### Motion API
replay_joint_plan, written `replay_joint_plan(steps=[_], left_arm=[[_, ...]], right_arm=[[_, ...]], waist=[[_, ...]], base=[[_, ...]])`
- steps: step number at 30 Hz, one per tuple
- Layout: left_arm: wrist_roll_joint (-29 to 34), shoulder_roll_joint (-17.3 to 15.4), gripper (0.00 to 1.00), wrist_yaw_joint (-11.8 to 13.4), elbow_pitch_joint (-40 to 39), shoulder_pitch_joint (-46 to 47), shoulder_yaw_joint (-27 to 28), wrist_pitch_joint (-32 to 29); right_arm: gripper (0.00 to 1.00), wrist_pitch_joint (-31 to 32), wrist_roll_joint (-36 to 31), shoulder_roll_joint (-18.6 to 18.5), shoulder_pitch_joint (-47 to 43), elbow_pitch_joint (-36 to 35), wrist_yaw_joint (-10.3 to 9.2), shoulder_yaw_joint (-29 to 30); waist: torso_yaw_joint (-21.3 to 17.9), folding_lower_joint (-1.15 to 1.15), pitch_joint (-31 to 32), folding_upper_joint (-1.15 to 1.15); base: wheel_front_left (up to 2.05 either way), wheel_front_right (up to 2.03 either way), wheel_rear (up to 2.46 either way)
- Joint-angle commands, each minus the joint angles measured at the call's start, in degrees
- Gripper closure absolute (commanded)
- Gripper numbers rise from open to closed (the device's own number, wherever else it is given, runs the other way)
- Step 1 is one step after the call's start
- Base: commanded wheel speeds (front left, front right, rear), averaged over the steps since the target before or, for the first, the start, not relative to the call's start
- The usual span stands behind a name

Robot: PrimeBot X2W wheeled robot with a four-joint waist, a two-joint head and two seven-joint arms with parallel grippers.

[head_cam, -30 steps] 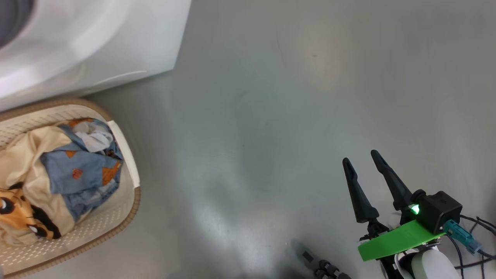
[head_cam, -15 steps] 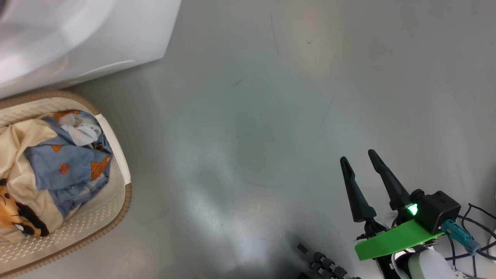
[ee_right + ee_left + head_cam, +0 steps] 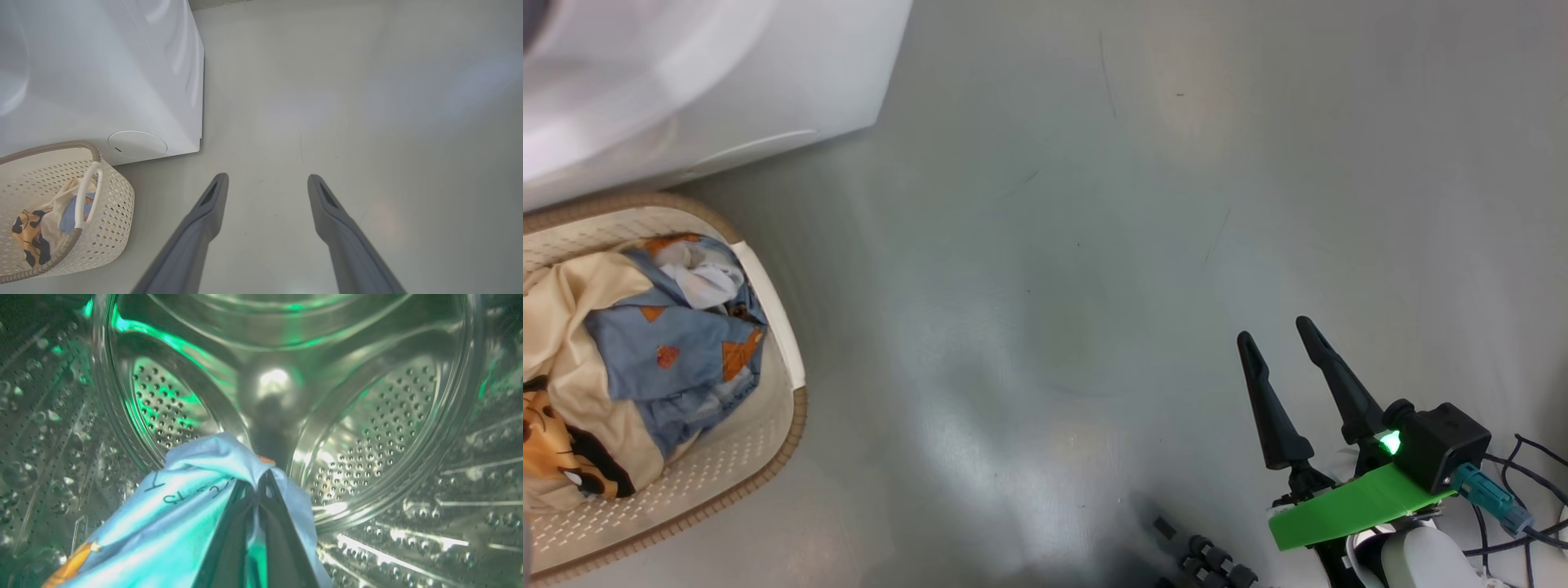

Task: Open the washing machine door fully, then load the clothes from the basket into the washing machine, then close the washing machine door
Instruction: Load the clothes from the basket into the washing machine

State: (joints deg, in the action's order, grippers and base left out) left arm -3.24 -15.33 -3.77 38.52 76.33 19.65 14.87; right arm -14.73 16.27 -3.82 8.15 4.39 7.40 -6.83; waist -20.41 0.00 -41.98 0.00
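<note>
Clamping left jaws tight on clothes (image 3: pixel 184 522), washing machine drum (image 3: pixel 367 428) ahead of tips. Hanging right jaws spread wide, empty, above floor (image 3: pixel 367 102), basket (image 3: pixel 114 212) to their left.

The left gripper (image 3: pixel 261 475) has its two dark fingers pressed together, pinching a light blue garment (image 3: pixel 192 502). The right gripper (image 3: pixel 1272 329) sits at the near right, fingers spread wide and empty, leaning slightly left above its pale forearm (image 3: pixel 1417 563).
</note>
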Motion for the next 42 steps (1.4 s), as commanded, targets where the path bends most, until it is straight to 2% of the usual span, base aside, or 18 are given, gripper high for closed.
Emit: replay_joint_plan(steps=[1, 6, 8, 9, 10, 25, 34, 42], left_arm=[[0.88, -2.69, 1.0, 0.33, -0.26, -0.14, -0.44, 0.13], [1.98, -3.42, 1.0, 0.75, 6.83, 1.38, -1.81, 0.13], [2.41, -3.64, 0.52, 1.0, 9.37, 2.19, -2.46, 0.13], [2.5, -3.71, 0.03, 1.13, 10.52, 2.52, -2.66, 0.13], [2.61, -3.78, 0.0, 1.21, 11.72, 2.8, -2.9, 0.13], [3.53, -3.76, 0.0, 3.57, 26.98, 5.33, -5.75, -0.21], [2.86, -1.73, 0.0, 4.72, 29.34, 3.39, -6.6, 0.07], [1.15, 0.84, 0.0, 5.2, 27.95, -0.78, -6.1, 0.11]], right_arm=[[0.0, -0.27, 0.23, -0.77, -1.26, -0.75, 0.09, -1.29], [0.0, -0.27, 0.22, -0.8, -1.57, -0.53, 0.09, -1.37], [0.0, -0.27, 0.29, -0.78, -1.68, -0.45, 0.09, -1.56], [0.0, -0.27, 0.34, -0.78, -1.7, -0.39, 0.09, -1.64], [0.0, -0.27, 0.39, -0.79, -1.73, -0.32, 0.09, -1.69], [0.0, -0.27, 0.61, -0.98, -2.2, 0.24, 0.09, -1.77], [0.0, -0.27, 0.7, -1.07, -2.09, 0.96, 0.09, -2.14], [0.0, -0.27, 0.53, -1.46, -1.86, 1.5, 0.09, -1.89]], waist=[[0.07, 0.0, 0.17, 0.0], [0.23, 0.0, 0.89, 0.0], [0.29, 0.0, 1.16, 0.0], [0.3, 0.0, 1.32, 0.0], [0.31, 0.0, 1.51, 0.0], [1.52, 0.0, 4.69, 0.0], [3.27, 0.0, 8.07, 0.0], [5.39, 0.0, 11.5, 0.0]], base=[[0.0, 0.0, 0.0], [0.0, 0.0, 0.0], [0.0, 0.0, 0.0], [0.0, 0.0, 0.0], [0.0, 0.0, 0.0], [0.0, 0.0, 0.0], [0.0, 0.0, 0.0], [0.0, 0.0, 0.0]])
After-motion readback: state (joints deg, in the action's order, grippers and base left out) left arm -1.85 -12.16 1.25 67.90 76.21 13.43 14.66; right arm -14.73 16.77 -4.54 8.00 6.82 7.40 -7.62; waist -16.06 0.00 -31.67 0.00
